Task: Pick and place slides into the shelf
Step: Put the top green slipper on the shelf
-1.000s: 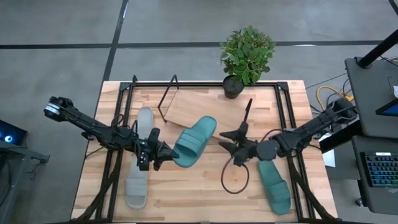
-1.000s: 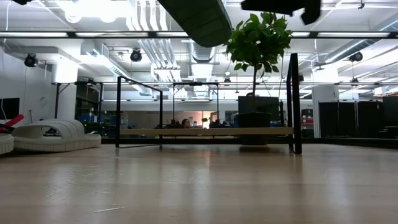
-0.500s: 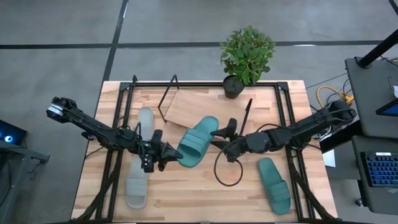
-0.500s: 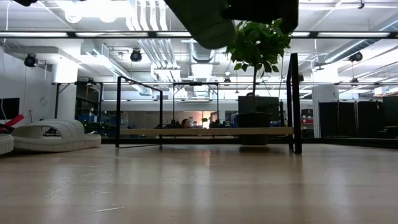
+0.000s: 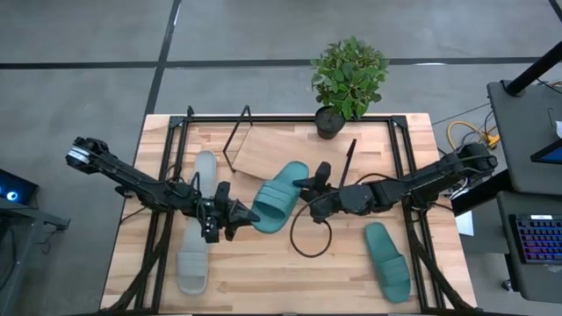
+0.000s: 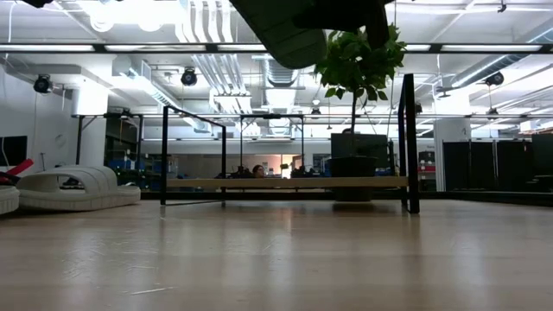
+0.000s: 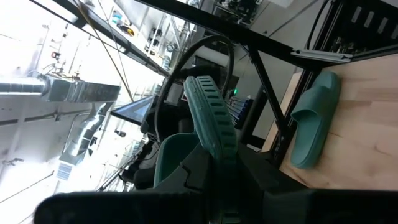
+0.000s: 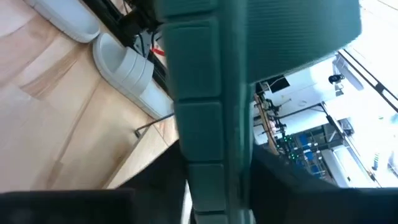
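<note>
Clenched on one end of the lifted teal slide [image 5: 279, 197], left gripper [image 5: 235, 216] holds it above the table [image 5: 263, 281] while right gripper closes on the other end, probably to steady it toward the nearby shelf [image 5: 268, 151].

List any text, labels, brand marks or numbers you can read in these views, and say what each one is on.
No readable text, label or number shows in any view.
The held teal slide and the grey slides show no brand mark.
The keyboard at the table's right has keys too small to read.
Screens in the room behind the shelf are too blurred to read.
</note>
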